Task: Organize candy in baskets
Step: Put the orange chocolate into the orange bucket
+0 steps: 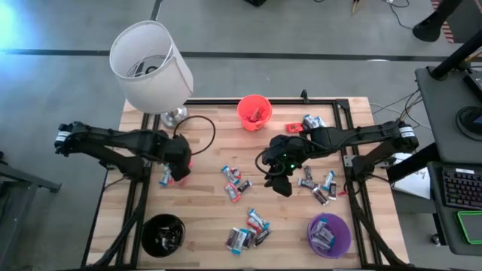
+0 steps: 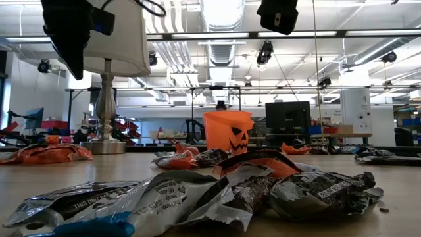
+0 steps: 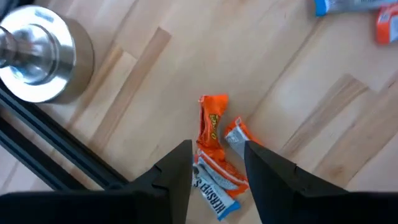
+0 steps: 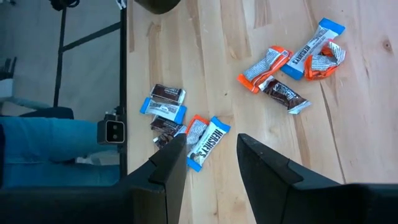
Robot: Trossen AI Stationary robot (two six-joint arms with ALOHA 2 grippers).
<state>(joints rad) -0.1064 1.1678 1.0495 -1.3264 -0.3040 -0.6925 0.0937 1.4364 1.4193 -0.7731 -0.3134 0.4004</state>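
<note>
Candy lies scattered over the wooden tabletop (image 1: 207, 218), and the relation that matters most is under the left arm: the left tool (image 3: 216, 171) hangs right above a small cluster of wrapped pieces near the lamp base (image 3: 38, 56), with an orange-wrapped candy (image 3: 212, 118) just ahead of its fingertips and a silver-and-blue bar (image 3: 214, 186) lying in the gap between them. The orange piece's long axis runs roughly in line with the fingers rather than across the gap, so a straight descent would likely close on its narrow sides. The left tool's fingers are spread, pinching nothing. The right tool (image 4: 211, 158) hovers over the middle of the tabletop, also spread and empty, with a blue-ended bar (image 4: 205, 142) directly ahead of its gap and a small group of dark and blue wrappers (image 4: 163, 109) beside that (more candy lies farther off in that view). From above, the orange basket (image 1: 254, 111) stands at the far edge, the black basket (image 1: 163, 233) at the near left corner and the purple basket (image 1: 328, 234) at the near right; each already holds some candy. For the cluster by the lamp, the left arm is plainly the nearer one, and the black basket is its closest destination.
</note>
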